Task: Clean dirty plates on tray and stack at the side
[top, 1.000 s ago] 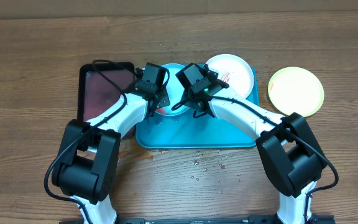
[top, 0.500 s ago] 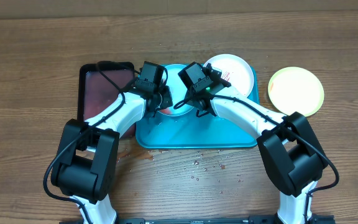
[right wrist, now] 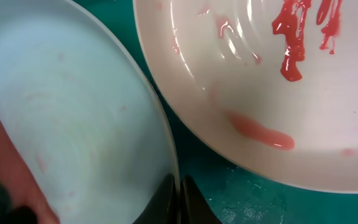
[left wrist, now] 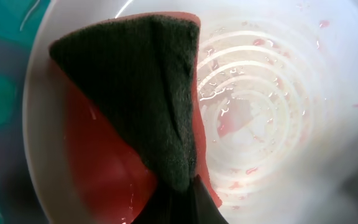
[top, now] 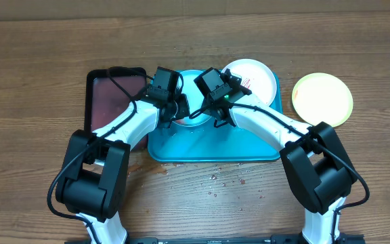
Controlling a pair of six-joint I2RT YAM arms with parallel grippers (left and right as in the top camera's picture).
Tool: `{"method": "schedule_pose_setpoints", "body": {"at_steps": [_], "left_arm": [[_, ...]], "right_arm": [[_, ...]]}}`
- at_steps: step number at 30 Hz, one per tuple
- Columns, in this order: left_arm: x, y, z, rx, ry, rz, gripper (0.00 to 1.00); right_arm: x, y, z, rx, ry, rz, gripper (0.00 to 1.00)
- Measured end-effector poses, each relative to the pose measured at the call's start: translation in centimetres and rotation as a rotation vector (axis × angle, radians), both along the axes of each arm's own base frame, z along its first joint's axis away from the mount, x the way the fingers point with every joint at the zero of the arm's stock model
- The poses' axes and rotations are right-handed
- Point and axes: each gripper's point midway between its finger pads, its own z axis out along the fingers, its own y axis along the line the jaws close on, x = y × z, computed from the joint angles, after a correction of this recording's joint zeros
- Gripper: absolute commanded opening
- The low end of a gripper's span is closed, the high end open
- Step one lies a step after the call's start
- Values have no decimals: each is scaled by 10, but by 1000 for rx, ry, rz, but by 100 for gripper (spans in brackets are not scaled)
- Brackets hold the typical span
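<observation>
The turquoise tray (top: pixel 249 142) lies at the table's middle. A pale mint-blue plate (top: pixel 191 119) sits at its far left, mostly hidden under both grippers. My left gripper (top: pixel 179 111) is shut on a sponge (left wrist: pixel 142 81), dark green on red, and presses it onto that plate (left wrist: pixel 260 112), which shows wet pink smears. My right gripper (top: pixel 203 112) is shut on the mint plate's rim (right wrist: pixel 166 155); its fingertips (right wrist: pixel 191 199) pinch the edge. The white plate (top: pixel 252 78) with red sauce streaks (right wrist: pixel 291 43) lies at the tray's far right. The yellow-green plate (top: pixel 322 98) rests on the table right of the tray.
A black tray with a dark reddish inside (top: pixel 110 95) stands left of the turquoise tray, under my left arm. Water drops and red specks (top: pixel 225 179) dot the wooden table in front of the tray.
The left gripper has shifted slightly to the right over the mint plate; it has dragged the sponge along. The plates and trays have not moved.
</observation>
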Motion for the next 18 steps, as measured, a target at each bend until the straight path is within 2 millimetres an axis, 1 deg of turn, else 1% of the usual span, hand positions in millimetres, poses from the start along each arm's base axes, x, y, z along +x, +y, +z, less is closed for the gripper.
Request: {"method": "schedule_pose_setpoints", "body": {"at_steps": [10,14,18], "left_arm": [[4,19,0,165,-44,24,4],[5,25,0,205,-52,30,4],[8,27,2,221,-54,34,4]], "right_arm": [[-2,8,0,33,11,17,4],[-3,11,0,37,11,23,4],[-4,11,0,36,13,23,4]]}}
